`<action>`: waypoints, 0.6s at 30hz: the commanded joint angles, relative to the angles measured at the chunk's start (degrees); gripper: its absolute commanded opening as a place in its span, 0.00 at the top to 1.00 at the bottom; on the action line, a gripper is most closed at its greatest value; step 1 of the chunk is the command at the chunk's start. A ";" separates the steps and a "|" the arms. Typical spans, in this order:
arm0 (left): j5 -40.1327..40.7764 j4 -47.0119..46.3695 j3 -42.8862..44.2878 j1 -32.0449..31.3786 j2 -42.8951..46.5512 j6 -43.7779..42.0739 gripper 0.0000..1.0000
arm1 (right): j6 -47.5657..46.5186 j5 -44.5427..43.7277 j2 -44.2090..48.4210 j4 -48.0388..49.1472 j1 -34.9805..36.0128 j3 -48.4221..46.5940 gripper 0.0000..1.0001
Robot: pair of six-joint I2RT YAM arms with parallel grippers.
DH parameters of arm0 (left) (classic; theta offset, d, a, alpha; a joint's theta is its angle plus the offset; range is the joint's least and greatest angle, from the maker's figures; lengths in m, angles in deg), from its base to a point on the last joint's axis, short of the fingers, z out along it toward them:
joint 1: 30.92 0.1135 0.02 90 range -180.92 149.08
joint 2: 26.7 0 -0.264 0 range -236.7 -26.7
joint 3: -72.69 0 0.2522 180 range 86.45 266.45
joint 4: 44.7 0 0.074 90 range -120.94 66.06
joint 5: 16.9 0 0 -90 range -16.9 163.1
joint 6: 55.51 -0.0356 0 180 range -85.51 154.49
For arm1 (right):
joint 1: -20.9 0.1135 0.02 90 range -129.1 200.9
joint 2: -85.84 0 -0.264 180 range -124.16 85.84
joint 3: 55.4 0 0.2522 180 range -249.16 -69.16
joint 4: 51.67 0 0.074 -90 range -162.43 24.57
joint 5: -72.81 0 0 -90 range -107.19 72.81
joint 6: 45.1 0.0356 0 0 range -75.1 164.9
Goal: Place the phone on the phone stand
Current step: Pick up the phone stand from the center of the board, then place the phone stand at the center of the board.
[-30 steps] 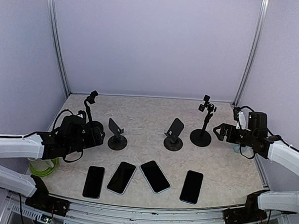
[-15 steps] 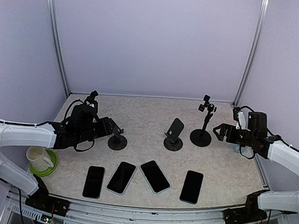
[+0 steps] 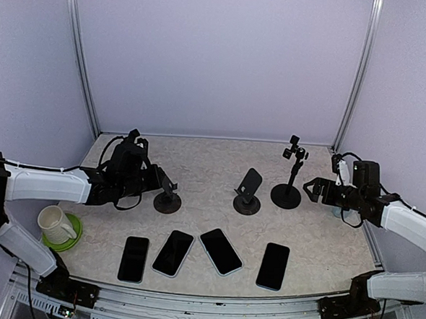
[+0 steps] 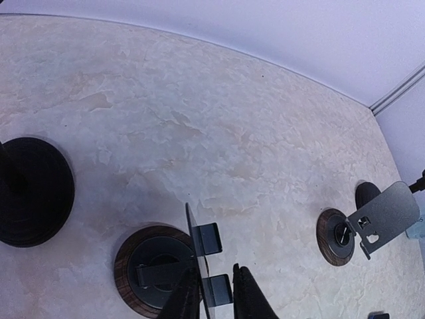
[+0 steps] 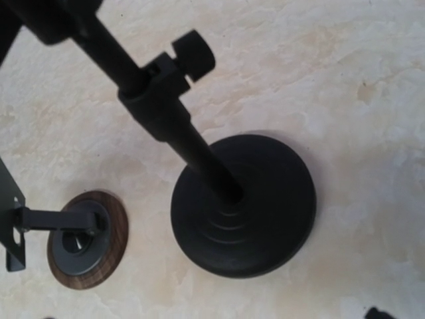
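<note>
1. The table [image 3: 213,156] carries everything, and no phone is on a stand yet
2. The left arm reaches across to the left plate stand [image 3: 167,197]. The left fingers [image 4: 246,299] are nearly closed with that stand's upright plate [image 4: 198,256] between them, but I cannot tell whether they pinch it yet. A second ago this arm sat drawn back, fingers far wider and short of the stand
3. The right fingers [image 3: 317,187] are spread wide and hold nothing. The right pole stand [image 5: 242,206] is just ahead of them, and nothing here has changed
4. The left pole stand [image 4: 33,189] sits just outboard of the left fingers. The middle plate stand [image 3: 248,190] lies between the two sets of fingers, nearer the right ones
5. Four phones lie flat in a row, back toward the arm bases and well apart from both sets of fingers: far-left phone [image 3: 133,259], second phone [image 3: 173,252], third phone [image 3: 220,251], far-right phone [image 3: 272,266]. Their long axes run roughly near-to-far, with the middle two slanted. The left fingers are nearer the first two, the right fingers nearer the last, and none has moved
6. The mug [image 3: 52,223] on its green saucer [image 3: 67,239] sits well behind the left fingers; a second ago the arm covered it
</note>
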 commanded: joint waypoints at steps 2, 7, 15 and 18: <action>1.71 0.87 2.48 -0.27 -0.72 -1.22 0.86 | -0.05 -0.35 0.65 0.46 0.74 1.34 0.00; 2.16 1.59 3.16 -0.27 -1.24 -1.64 0.96 | -0.03 -0.44 1.08 0.46 0.72 1.65 0.00; -1.21 -0.31 3.15 -0.18 -1.01 -3.16 1.00 | -0.05 -0.51 1.44 0.46 0.67 1.74 0.00; -5.11 -3.75 2.49 -0.18 -0.30 -5.69 1.00 | 0.04 -0.43 1.57 0.45 0.68 1.90 0.00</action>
